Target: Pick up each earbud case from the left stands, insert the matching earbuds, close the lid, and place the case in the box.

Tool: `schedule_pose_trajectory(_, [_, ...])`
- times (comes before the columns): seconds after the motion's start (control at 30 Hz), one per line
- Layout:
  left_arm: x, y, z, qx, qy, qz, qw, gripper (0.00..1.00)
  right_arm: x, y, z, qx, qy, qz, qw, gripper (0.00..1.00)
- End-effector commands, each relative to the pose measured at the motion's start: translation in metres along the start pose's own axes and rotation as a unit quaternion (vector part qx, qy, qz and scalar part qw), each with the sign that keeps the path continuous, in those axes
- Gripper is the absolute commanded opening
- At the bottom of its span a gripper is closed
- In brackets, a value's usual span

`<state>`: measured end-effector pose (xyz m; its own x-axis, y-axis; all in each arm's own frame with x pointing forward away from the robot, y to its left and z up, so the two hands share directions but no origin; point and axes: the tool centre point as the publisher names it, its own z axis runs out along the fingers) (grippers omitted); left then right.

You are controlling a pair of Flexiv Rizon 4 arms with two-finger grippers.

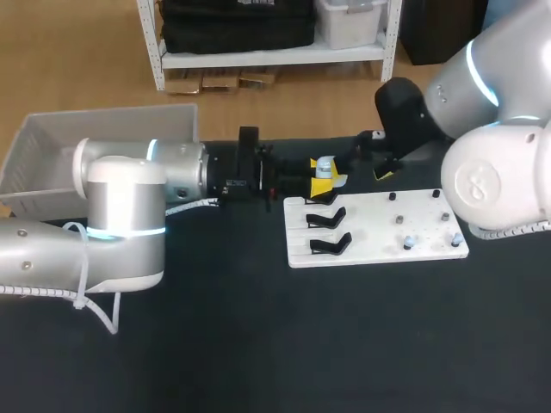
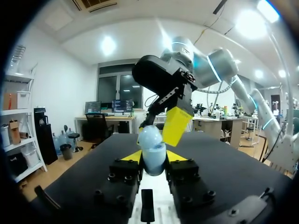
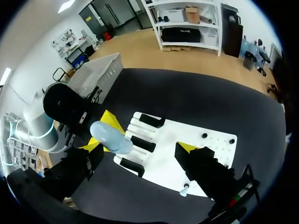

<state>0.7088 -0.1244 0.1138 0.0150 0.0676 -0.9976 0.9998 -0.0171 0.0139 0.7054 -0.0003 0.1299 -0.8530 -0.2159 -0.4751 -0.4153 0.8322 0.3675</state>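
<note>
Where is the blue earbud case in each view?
Head view: earbud case in the left end effector, by the white board's far left corner.
Left wrist view: case between its own fingers, above the board.
Right wrist view: case beside the board's black stands.
Shared landmark: the white board.

Head camera above, behind — looks down on table; wrist cameras close, both sharing case.
</note>
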Motion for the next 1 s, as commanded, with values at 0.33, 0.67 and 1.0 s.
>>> schedule_pose_trajectory(0.33, [0.0, 0.001, 0.0, 0.002, 0.0, 0.0, 1.0, 0.0, -0.018, 0.002, -0.025, 0.008, -0.026, -0.021, 0.999, 1.0])
schedule_pose_trajectory(0.67, [0.0, 0.001, 0.0, 0.002, 0.0, 0.0, 1.0, 0.0, -0.007, -0.013, -0.063, 0.069, 0.002, -0.109, 0.992, 1.0])
schedule_pose_trajectory(1.0, [0.0, 0.001, 0.0, 0.002, 0.0, 0.0, 1.0, 0.0, 0.03, -0.057, -0.086, 0.19, 0.074, -0.07, 0.977, 1.0])
